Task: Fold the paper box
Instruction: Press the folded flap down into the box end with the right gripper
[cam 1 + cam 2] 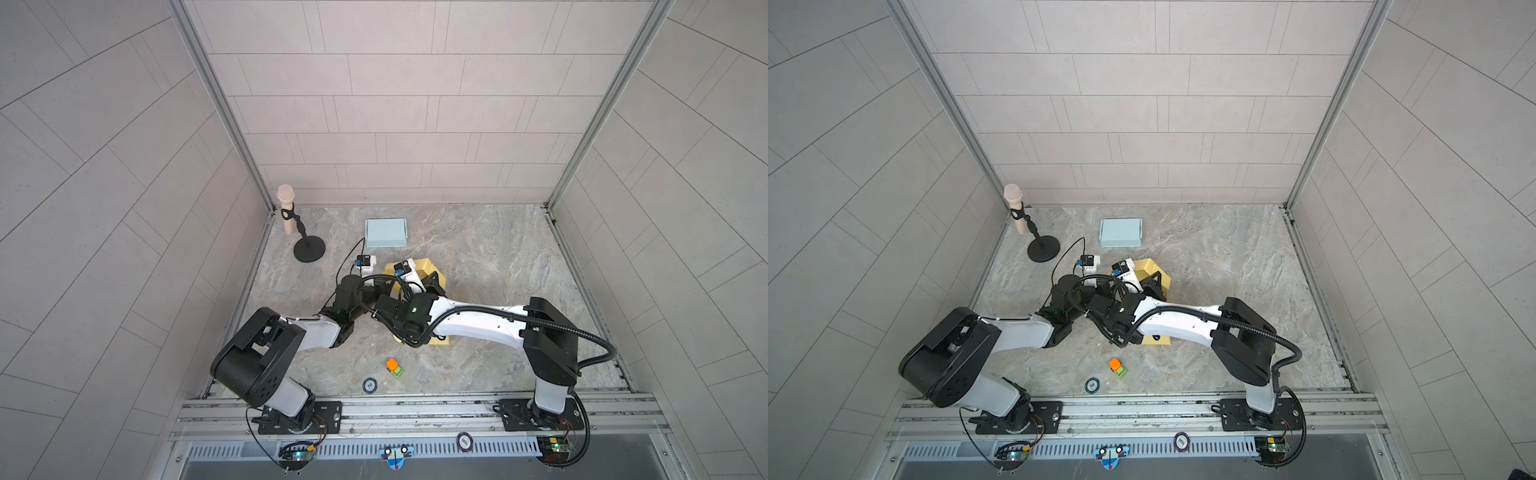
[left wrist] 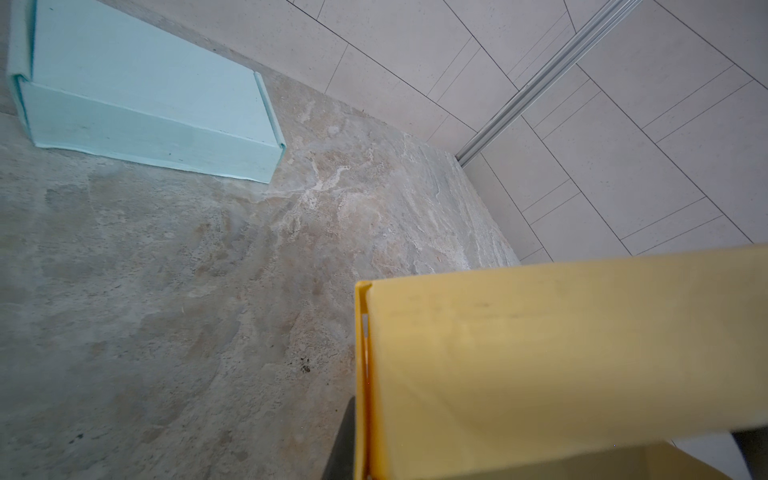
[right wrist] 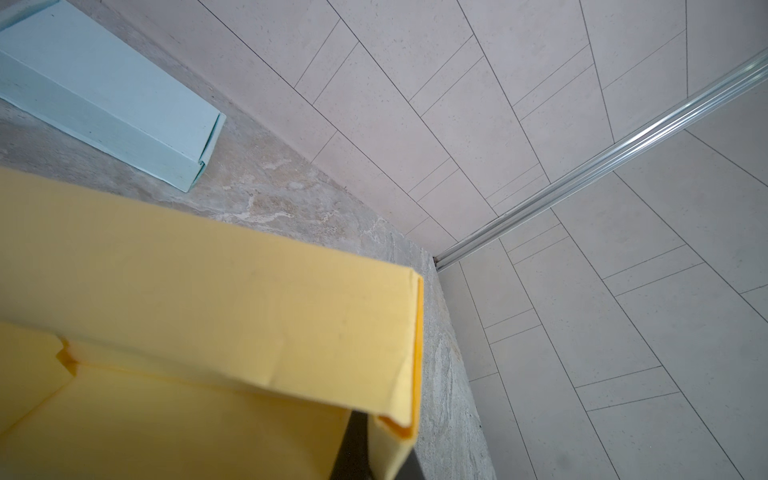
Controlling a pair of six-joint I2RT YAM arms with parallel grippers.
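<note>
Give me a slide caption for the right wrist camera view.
Raised wall of the yellow paper box fills the foreground, with a folded light blue box behind it on the marble table.

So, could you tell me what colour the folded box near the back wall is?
The folded box is pale turquoise, clearest in the left wrist view.

Both arms meet mid-frame over the yellow paper box. The left arm reaches in from lower left, the right arm from lower right, and they hide most of it from me. A pale blue box lies just above, apart. Microphone stand at upper left. An orange-green toy and a round disc sit below, near the rail.
</note>
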